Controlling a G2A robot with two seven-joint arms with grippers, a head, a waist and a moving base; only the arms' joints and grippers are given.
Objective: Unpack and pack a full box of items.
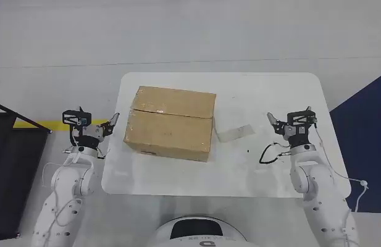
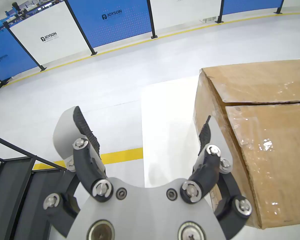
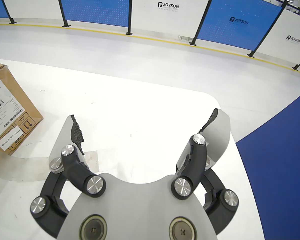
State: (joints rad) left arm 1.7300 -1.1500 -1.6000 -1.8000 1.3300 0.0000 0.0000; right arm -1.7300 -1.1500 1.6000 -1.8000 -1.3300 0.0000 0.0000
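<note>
— As I look down from above, the box (image 1: pixel 170 123) lies on the table (image 1: pixel 270 179) between my two pincers. It is just beside my left pincer (image 1: pixel 97 121) and well apart from my right pincer (image 1: pixel 290 120). A pale strip (image 1: pixel 234 133) lies at the end of the box nearer the right one.

— Which way does it run?

— Its long side runs from one pincer toward the other, a little askew. The seam between the top flaps follows that line. The top faces up and the flaps are down.

— And from your left wrist?

— My left pincer (image 2: pixel 142 118) is spread wide with nothing between its fingers. The box (image 2: pixel 260 131) stands close by the inner finger; I cannot tell whether they touch. The seam shows as a thin dark gap.

— From the right wrist?

— My right pincer (image 3: pixel 144 116) is likewise spread and empty, over the table (image 3: pixel 140 96). The box (image 3: pixel 10 116) shows its labelled end off to the inner side, and the pale strip (image 3: pixel 27 169) trails from its foot toward the pincer.

— So what step is this?

— The very start of unpacking, I judge, since the box is shut. Next I'd need a fingertip in that seam to lift a flap. The other pincer would likely have to steady the box so it doesn't slide.
</note>
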